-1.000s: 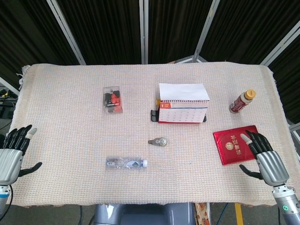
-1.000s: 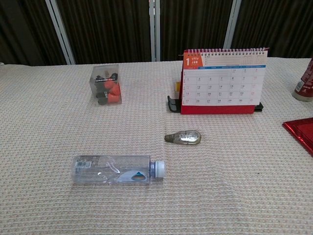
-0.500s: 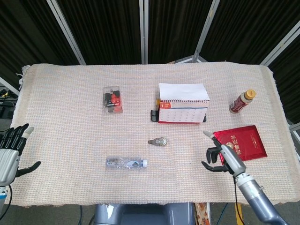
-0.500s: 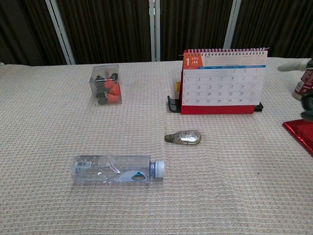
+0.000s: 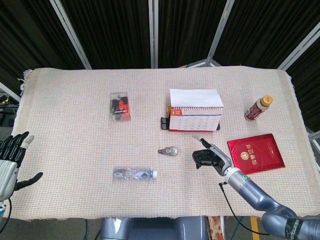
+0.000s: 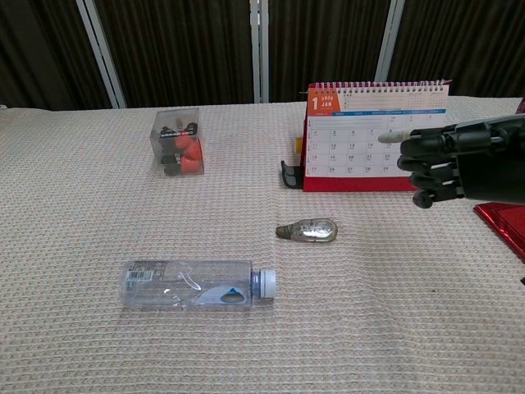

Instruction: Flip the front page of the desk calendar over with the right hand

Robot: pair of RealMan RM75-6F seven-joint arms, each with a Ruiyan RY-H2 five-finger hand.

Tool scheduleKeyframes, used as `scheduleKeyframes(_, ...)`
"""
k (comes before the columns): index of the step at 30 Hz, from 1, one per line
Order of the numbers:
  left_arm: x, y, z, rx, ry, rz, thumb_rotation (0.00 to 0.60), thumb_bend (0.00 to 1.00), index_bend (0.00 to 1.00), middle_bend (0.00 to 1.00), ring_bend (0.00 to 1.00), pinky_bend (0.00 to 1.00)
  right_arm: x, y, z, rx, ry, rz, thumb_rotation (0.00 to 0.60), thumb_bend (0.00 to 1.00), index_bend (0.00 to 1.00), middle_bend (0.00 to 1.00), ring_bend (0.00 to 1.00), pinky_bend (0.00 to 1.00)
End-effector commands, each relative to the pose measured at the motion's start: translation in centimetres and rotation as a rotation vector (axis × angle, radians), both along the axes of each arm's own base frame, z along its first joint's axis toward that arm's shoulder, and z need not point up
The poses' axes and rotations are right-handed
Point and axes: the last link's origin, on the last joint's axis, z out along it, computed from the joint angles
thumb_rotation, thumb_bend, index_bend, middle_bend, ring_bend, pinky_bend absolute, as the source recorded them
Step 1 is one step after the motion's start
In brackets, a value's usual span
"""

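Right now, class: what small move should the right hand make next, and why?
Probably ease the right hand toward the calendar's front page: the hand holds nothing, hangs clear of the cloth, and the calendar is the thing nearest its fingers.

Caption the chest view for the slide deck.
Right hand hovers empty in front of the calendar, right of the light bulb; bottle lies on its side.

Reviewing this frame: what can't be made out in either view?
- Red booklet: cut off by the right edge in the chest view.
- Clear box: contents too small to identify.
- Left hand: cut off by the head view's edge, absent from chest view.
- Right hand: hides part of the calendar.
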Motion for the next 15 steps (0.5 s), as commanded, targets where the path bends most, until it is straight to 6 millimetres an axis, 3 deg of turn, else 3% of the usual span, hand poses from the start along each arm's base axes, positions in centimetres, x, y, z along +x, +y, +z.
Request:
scheduleKeyframes(1, 0.0, 0.0, -0.1, -0.002, 0.003, -0.002, 0.6, 0.1, 0.0, 0.0, 0.0, 0.0, -0.6, -1.8, -0.7, 0.019, -0.04, -0.07, 0.6, 0.54, 0.0, 0.75, 0.77, 0.64)
scheduleKeyframes(15, 0.2, 0.3, -0.6, -0.011, 0.017, -0.003, 0.6, 0.1, 0.0, 0.0, 0.0, 0.0, -4.7, -3.6, -2.2, 0.051, -0.05, -0.225, 0.6, 0.56, 0.0, 0.75, 0.77, 0.64)
